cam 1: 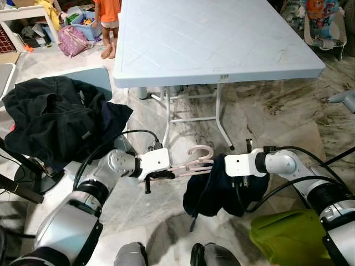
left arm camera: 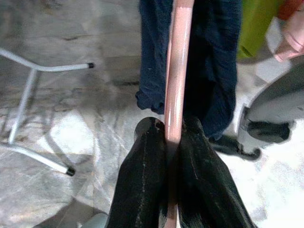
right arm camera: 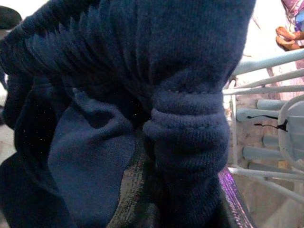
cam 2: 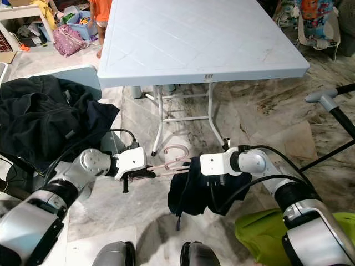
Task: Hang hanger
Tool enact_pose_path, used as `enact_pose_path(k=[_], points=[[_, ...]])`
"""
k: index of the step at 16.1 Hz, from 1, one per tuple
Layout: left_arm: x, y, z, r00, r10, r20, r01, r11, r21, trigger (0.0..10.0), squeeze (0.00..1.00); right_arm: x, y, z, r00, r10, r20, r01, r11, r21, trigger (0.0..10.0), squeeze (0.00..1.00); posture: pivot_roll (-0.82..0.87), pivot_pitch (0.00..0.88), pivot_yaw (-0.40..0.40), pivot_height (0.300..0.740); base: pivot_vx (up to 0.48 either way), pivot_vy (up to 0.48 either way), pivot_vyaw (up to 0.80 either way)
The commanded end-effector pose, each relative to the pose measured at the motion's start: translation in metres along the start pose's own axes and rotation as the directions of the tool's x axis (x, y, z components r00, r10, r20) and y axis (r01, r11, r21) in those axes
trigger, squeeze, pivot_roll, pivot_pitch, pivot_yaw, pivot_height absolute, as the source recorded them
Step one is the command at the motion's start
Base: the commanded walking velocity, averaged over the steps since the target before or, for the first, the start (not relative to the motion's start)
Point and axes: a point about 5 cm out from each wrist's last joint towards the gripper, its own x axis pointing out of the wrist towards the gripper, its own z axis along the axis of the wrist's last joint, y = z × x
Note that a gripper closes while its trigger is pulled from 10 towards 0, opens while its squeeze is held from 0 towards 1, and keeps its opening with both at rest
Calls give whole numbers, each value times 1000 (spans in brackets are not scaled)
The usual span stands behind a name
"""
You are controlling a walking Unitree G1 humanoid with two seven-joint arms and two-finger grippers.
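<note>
Pink hanger (cam 1: 194,164) clamped in left pincer (cam 1: 161,175); right pincer (cam 1: 239,183) buried in navy garment (cam 1: 216,188), grip unclear.

arms: silver, jointed | wrists: white blocks | cables: black, looped | fingers (left arm camera: 142,180): black

- Floor (cam 1: 260,111): polished marble-pattern tile, grey-brown veining, extending under and around all items listed below.
- Folding table (cam 1: 211,39): pale blue-white top with embossed diagonal lines; white tubular legs (cam 1: 222,119) stand directly on the floor. The top carries only a few faint scuff marks.
- Green fabric item (cam 1: 288,238): lies on the floor at the robot's right, near its feet.
- Dark clothing pile (cam 1: 52,119): rests at the robot's left on a pale blue seat-like surface (cam 1: 97,77); its base is hidden.
- Purple bag (cam 1: 72,40): sits on the floor beyond the table's far left corner, beside a blue bin (cam 1: 86,25) of mixed objects.
- Person (cam 1: 106,22): stands barefoot on the floor, near the bag.
</note>
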Motion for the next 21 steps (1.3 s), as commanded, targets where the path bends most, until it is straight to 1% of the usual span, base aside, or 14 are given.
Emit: enact_pose_path(k=[1,3,4,5,7,10,11,12,13,16,18,19,20,21], points=[[-1,6,5,996,71,48,-71,997,-15,0,0,3,-5,9,999,-15,45,16,1000,-19,10000,0,-78,74,-4,740,0,0,0],[0,6,5,989,127,81,-124,991,-40,0,0,4,-9,11,998,-36,56,37,999,-20,10000,0,-73,64,-6,740,0,0,0],[0,5,5,985,147,86,-143,989,-43,0,0,5,-11,13,997,-36,73,36,999,2,10000,0,-70,61,-7,740,0,0,0],[0,5,5,983,161,91,-157,987,-44,0,0,5,-14,15,995,-42,88,40,999,22,10000,1000,-70,61,-7,740,0,0,0],[0,6,5,977,188,97,-185,982,-41,0,0,5,-19,18,993,-52,107,47,998,49,10000,1000,-67,56,-8,740,0,0,0],[-1,4,-3,956,279,94,-267,956,-122,0,0,-2,-41,16,981,-165,100,155,983,99,10000,1000,-64,46,-10,740,0,0,0],[-1,3,-4,954,284,93,-271,954,-131,0,0,-4,-42,15,981,-169,96,160,982,98,10000,1000,-64,46,-10,740,0,0,0],[-1,2,-6,949,302,90,-288,947,-141,0,0,-9,-50,13,978,-193,86,185,979,91,10000,1000,-65,45,-12,740,0,0,0],[-1,2,-7,941,326,90,-312,939,-146,0,0,-12,-59,14,970,-231,77,225,971,82,10000,1000,-65,43,-15,740,0,0,0],[-1,4,-6,922,375,95,-358,920,-158,0,0,-14,-72,16,942,-331,57,327,943,70,10000,1000,-65,43,-15,740,0,0,0],[-1,6,-4,901,420,105,-398,899,-182,0,0,-14,-74,12,907,-421,22,417,903,108,10000,1000,-56,44,-11,740,0,0,0],[-1,6,-4,902,420,102,-398,898,-187,0,0,-17,-78,10,867,-498,11,492,859,142,10000,1000,-56,44,-11,740,0,0,0],[-2,8,-5,898,429,97,-406,893,-192,0,0,-20,-81,9,840,-543,3,534,828,172,10000,1000,-53,44,-11,740,0,0,0],[-4,11,-4,891,443,93,-420,886,-199,0,0,-25,-83,5,799,-601,-17,590,779,212,10000,1000,-52,46,-10,740,0,0,0]])
